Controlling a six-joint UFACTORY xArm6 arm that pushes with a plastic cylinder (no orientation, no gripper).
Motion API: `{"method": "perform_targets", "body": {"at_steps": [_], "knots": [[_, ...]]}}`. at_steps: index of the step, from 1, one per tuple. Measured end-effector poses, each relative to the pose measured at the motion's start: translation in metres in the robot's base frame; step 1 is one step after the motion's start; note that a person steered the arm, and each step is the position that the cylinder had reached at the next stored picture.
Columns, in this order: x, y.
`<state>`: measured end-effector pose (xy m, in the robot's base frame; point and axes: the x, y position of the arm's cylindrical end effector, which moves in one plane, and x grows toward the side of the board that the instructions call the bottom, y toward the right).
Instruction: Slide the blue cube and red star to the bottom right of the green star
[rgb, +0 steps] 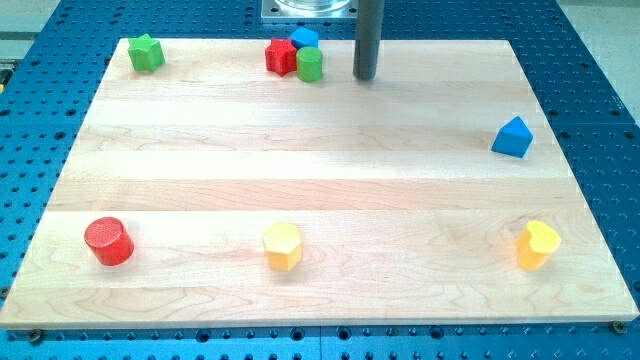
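Observation:
The blue cube (305, 38) sits at the view's top, just behind the red star (281, 57) and a green cylinder (310, 64); the three are bunched together. The green star (146, 53) lies at the board's top left corner, well left of that bunch. My tip (366, 77) rests on the board a short way right of the green cylinder, apart from all blocks.
The wooden board (320, 200) lies on a blue perforated table. A blue triangular block (513, 138) sits at the right. A red cylinder (108, 241), a yellow hexagonal block (282, 246) and a yellow block (537, 245) lie along the bottom.

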<state>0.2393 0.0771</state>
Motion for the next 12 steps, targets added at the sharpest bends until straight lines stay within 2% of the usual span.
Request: {"method": "perform_targets", "body": {"at_steps": [1,2,3,4,5,6,8,9,10,11,12], "knots": [[-0.032,-0.023],[-0.039,-0.058],[-0.039,-0.091],[-0.006,-0.156],[-0.011,-0.124],[-0.045,-0.117],[-0.047,-0.189],[-0.021,-0.218],[0.025,-0.228],[-0.012,-0.212],[-0.044,-0.232]]}}
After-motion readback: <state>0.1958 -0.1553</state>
